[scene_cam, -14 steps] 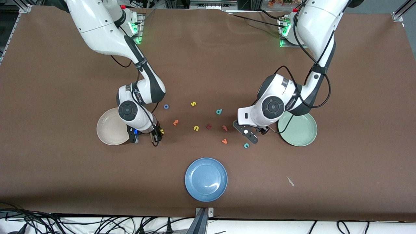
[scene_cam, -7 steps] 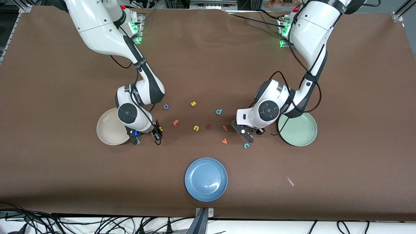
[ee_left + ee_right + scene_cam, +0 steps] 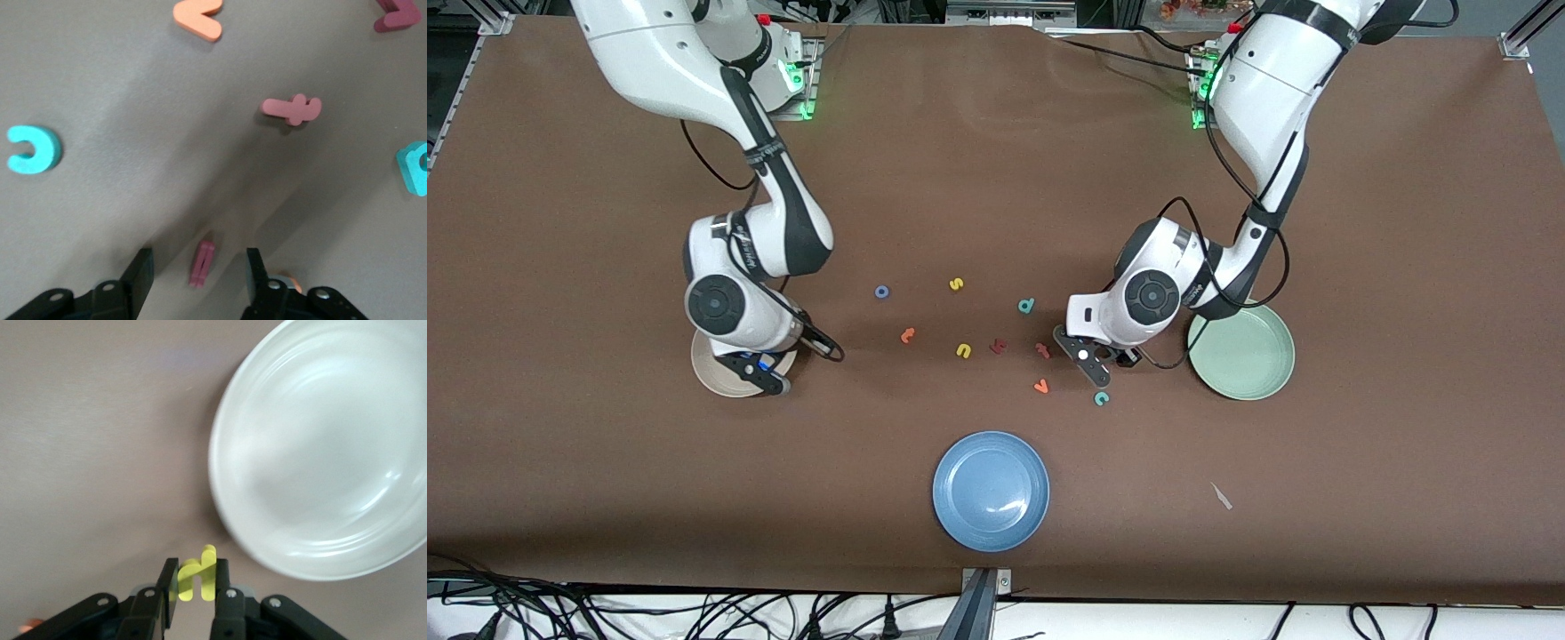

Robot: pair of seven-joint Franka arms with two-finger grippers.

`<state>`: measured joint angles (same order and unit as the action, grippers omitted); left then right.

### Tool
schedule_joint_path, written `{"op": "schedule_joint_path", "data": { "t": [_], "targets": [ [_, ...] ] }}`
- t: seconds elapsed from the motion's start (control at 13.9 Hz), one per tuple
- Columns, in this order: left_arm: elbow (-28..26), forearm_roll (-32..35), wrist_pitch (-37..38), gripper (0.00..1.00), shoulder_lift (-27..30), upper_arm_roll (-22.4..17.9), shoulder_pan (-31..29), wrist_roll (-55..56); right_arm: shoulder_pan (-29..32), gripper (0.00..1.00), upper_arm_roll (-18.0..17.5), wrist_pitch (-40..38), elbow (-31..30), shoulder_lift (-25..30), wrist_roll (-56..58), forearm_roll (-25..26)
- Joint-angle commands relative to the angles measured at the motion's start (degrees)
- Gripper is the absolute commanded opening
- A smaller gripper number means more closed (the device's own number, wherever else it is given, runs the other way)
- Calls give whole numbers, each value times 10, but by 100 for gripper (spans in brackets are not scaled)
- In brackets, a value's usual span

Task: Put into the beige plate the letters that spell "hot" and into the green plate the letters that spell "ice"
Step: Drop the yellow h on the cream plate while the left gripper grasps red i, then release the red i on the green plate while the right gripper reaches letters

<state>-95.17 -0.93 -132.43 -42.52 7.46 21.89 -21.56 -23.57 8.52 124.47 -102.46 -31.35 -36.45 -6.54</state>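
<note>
Here, right pincer (image 3: 195, 581) clenched on small yellow foam h (image 3: 195, 577); left pincer (image 3: 199, 273) agape around dark-red bar i (image 3: 201, 263).

Around the blue plate (image 3: 991, 491) the worktop (image 3: 1360, 267) lies bare; loose letters crowd the stretch farther from the camera.

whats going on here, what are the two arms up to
The right end effector is shut on the yellow h, carrying it at the edge of the beige plate. The left end effector is open around the dark red i on the table, near the green plate. Other letters lie scattered between the plates.
</note>
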Motion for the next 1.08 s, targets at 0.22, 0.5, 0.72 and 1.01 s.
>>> {"op": "schedule_joint_path", "data": {
  "t": [0.22,0.5,0.72,1.01],
  "targets": [
    [-8,11,-7,20,2,-3,3,-8,0,0,62,160,-181,86,214,2],
    [-7,11,9,0,6,-3,7,-7,-1,100,59,189,-190,81,220,-11],
    [-1,11,56,0,31,-3,3,-6,-6,100,32,150,-144,74,131,-16],
    [3,10,117,0,72,-3,-27,-8,-6,100,-33,148,-85,36,-45,-16]
  ]
}}
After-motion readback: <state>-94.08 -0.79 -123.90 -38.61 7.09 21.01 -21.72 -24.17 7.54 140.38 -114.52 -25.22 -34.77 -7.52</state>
